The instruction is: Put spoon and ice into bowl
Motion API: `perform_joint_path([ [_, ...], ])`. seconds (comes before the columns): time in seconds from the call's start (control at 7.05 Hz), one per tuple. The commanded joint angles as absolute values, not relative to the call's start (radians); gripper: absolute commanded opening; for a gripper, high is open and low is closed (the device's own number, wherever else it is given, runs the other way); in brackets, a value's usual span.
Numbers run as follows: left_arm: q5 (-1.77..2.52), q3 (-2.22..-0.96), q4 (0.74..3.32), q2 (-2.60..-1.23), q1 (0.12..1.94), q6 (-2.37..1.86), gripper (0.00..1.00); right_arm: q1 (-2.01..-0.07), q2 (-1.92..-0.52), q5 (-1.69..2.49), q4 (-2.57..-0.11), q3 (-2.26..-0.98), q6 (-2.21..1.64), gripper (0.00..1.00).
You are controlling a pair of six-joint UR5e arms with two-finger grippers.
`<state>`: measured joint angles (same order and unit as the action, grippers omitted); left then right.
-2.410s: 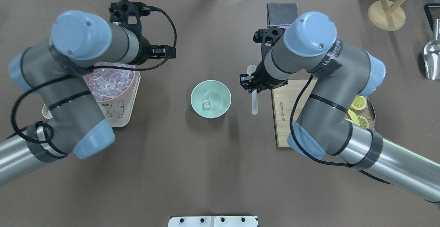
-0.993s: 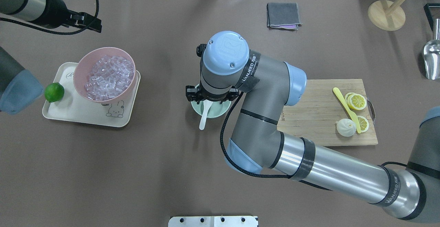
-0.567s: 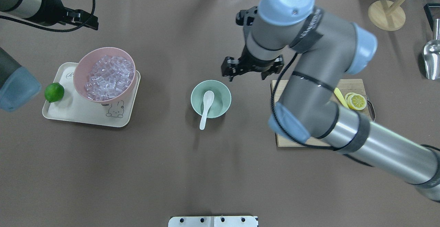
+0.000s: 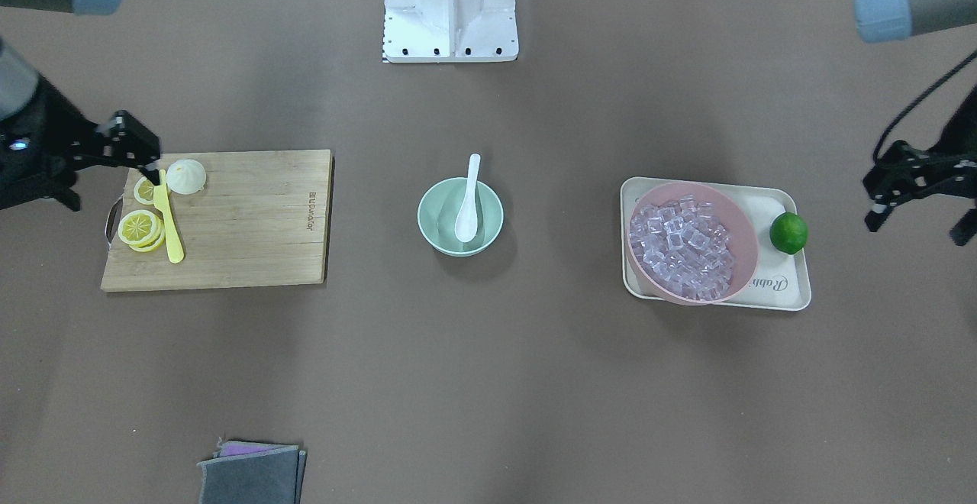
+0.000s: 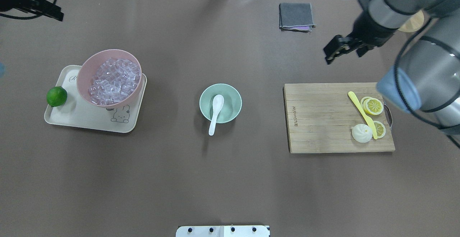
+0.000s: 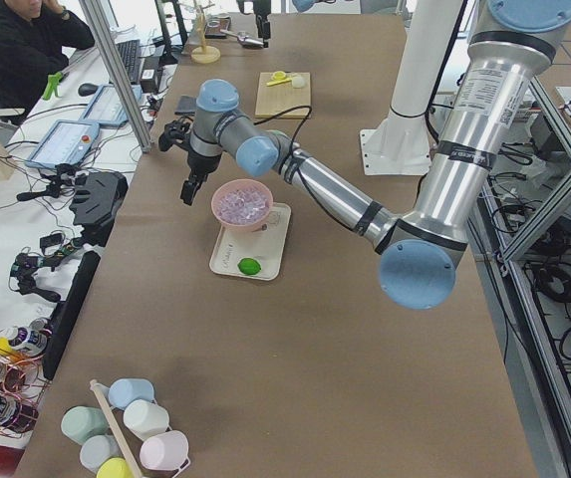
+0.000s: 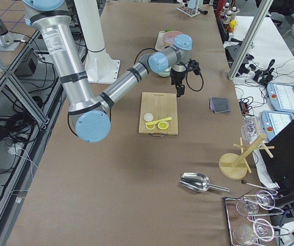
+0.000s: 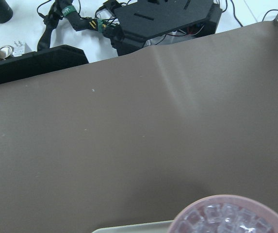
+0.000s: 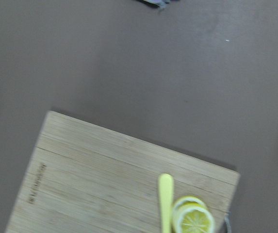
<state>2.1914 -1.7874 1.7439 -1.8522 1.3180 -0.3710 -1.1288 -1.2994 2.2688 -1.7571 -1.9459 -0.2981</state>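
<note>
The pale mint-green bowl stands at the table's middle. The white spoon lies in it, scoop inside and handle leaning over the near rim. The ice fills a pink bowl on the left. I cannot make out any ice in the mint bowl. My right gripper is open and empty, raised beyond the cutting board. My left gripper is open and empty, out past the tray.
A cream tray holds the pink bowl and a lime. A wooden cutting board carries a yellow knife, lemon slices and a bun. A grey cloth lies at the back.
My right gripper carried the spoon to the mint bowl, let it go there, and drew back up and to the right. My left arm drew away from the pink bowl to the far left.
</note>
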Motion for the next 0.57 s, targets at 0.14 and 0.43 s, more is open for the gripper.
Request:
perform_joint_path([
  [0.14, 2.232, -1.628, 1.752, -1.703, 1.471, -0.202, 0.98, -1.349, -1.41, 2.287, -1.732, -1.818, -0.033, 1.0],
  [0.43, 2.246, -1.606, 1.705, -1.7, 1.528, -0.204, 0.98, -1.425, -1.498, 2.312, -1.735, -1.807, -0.014, 1.0],
])
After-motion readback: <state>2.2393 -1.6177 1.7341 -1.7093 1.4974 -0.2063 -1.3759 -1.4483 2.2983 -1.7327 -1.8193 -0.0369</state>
